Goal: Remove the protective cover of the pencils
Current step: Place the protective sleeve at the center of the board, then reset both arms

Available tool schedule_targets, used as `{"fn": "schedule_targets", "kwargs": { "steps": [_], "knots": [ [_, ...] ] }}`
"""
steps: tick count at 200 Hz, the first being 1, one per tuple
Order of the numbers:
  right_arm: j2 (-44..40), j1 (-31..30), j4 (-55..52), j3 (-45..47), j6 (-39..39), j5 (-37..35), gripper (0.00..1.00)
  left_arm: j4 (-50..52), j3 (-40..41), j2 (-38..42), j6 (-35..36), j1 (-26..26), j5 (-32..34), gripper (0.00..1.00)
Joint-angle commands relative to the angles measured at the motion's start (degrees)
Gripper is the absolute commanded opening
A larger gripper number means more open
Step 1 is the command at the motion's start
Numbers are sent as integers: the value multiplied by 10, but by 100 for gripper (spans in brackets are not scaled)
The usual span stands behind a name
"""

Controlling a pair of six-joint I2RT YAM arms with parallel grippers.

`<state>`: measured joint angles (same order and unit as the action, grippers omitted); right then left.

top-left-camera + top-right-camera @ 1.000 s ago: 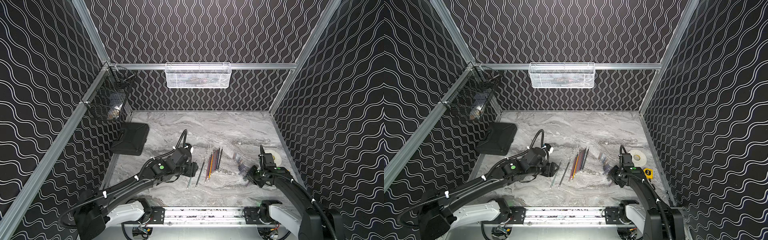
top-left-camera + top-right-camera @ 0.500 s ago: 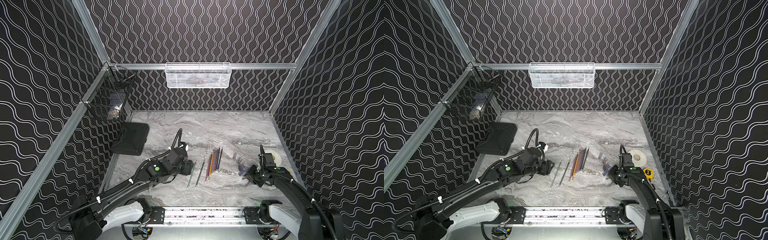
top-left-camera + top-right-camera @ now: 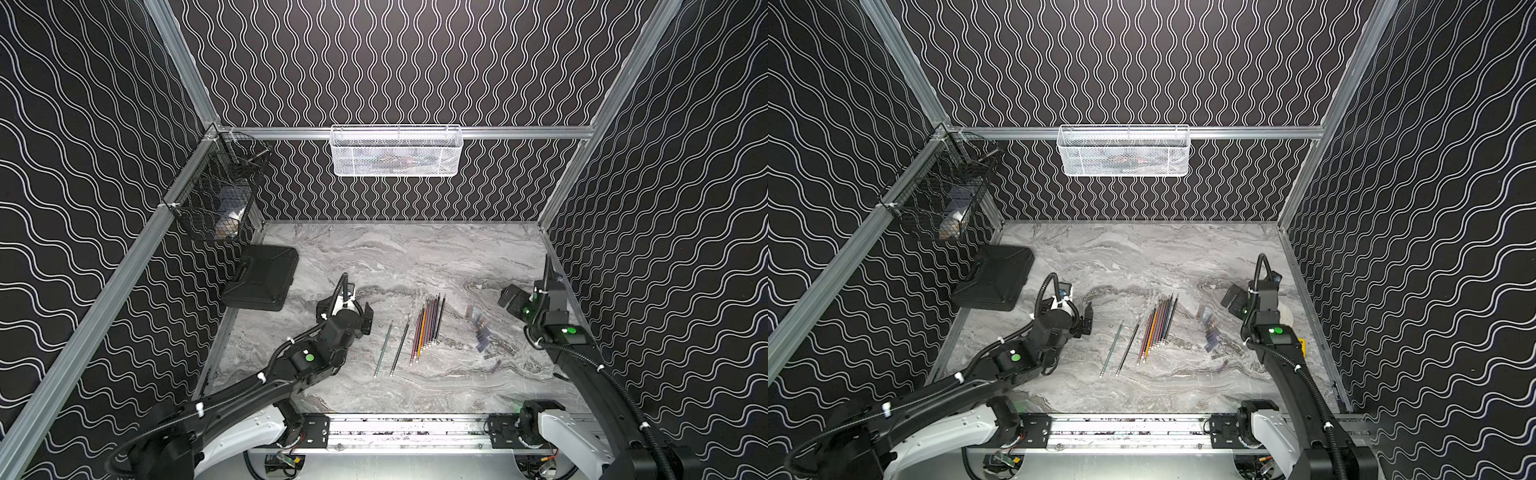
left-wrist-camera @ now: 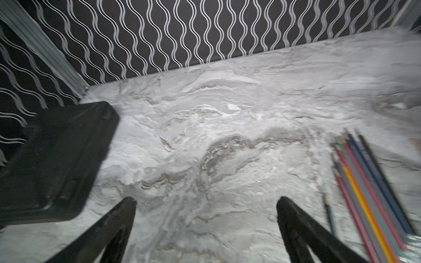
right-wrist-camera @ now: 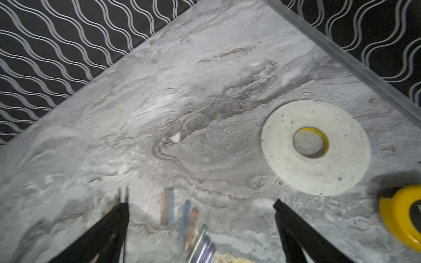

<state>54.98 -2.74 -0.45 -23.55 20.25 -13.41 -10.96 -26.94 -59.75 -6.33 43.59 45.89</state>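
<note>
**Both jaws wide and empty, pencils loose between the arms**

Your left jaws stand wide apart with nothing between them, over bare surface point(image 3: 395, 257), and your right jaws are just as wide and just as empty. The left arm point(image 3: 307, 357) sits well to the left of the pencils point(image 3: 428, 328). The right arm point(image 3: 569, 332) hangs near the right edge, past a scatter of small tinted tubes point(image 5: 168, 205) that are probably the covers.

The pencils lie flat, mid-surface, packed side by side. Two stray pencils point(image 3: 383, 349) lie just to their left. Whether any cover remains on a tip is too small to tell.

What could go wrong, in my judgement:
- The shafts are thin and round, so a jaw pressed onto the bundle may roll or fan them.
- The tubes are light, so a low sweep of your right arm could flick them toward the tape roll point(image 5: 314, 148).

Their long axis runs front to back. The sharpened points face the back wall, leaning slightly right, and the pale ends face you.
</note>
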Motion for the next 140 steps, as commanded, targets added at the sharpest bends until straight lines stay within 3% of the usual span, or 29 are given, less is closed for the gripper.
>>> {"fn": "schedule_targets", "kwargs": {
  "steps": [1,22,40,53,68,84,102,116,140],
  "knots": [
    [43,0,418,129,-140,-24,99,-290,54,-64,165,-7,124,100],
    [199,0,703,193,-165,7,99,-531,121,-148,240,-37,125,100],
    [369,0,874,190,-179,11,99,-608,130,-209,254,-51,135,100],
    [424,0,876,168,-168,4,99,-639,128,-238,273,-54,126,100],
    [437,0,865,143,-195,47,99,-664,125,-260,291,-62,113,100],
    [441,0,852,128,-197,47,99,-656,124,-277,281,-81,86,100],
    [407,4,727,88,-177,17,99,-637,131,-297,216,-115,49,100],
    [408,5,655,49,-149,-54,99,-663,132,-316,237,-128,26,100],
    [410,6,645,40,-154,-58,99,-620,131,-296,210,-153,-15,100]
  ]
}}
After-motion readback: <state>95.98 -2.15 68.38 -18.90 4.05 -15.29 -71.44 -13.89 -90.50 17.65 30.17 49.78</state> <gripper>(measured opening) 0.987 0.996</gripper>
